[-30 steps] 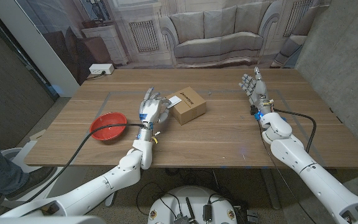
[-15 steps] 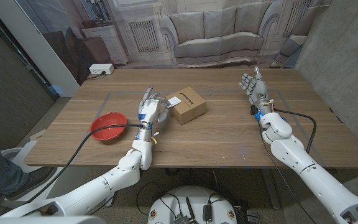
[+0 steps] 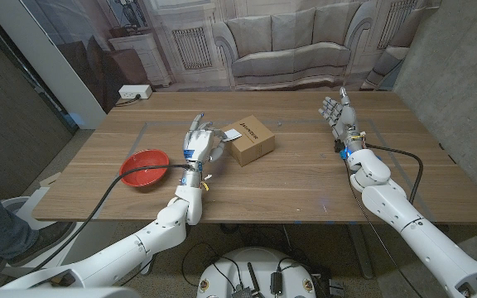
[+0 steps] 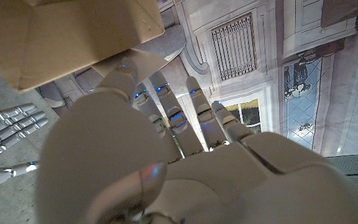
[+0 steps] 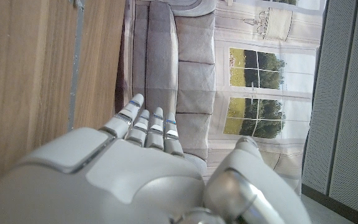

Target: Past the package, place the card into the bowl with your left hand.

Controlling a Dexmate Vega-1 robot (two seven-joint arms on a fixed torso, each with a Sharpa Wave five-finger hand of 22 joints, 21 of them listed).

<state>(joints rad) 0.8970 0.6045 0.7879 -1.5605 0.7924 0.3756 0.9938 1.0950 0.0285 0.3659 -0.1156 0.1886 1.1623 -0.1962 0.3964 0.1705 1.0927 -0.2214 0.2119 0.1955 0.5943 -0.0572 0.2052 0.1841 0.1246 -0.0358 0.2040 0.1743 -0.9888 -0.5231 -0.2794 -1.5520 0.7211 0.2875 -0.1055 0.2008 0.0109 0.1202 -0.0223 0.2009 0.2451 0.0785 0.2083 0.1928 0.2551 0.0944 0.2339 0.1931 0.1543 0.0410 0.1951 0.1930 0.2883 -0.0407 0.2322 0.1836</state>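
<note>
- Wooden desk (image 3: 288,182) stands before a sofa backdrop.
- Red bowl (image 3: 145,167) sits near the left edge.
- Package (image 3: 250,141) lies mid-desk; the white card (image 3: 232,132) leans at its left side.
- Left hand (image 3: 199,146), fingers apart and holding the card, reaches just left of the package.
- Right hand (image 3: 335,112) stands far right, fingers spread, empty.

Both hands (image 3: 199,142) (image 3: 334,111) raised, fingers apart.

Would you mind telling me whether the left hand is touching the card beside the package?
Yes. In the head view the left hand overlaps the card by the package; the left wrist view shows the card held between thumb and fingers.
</note>
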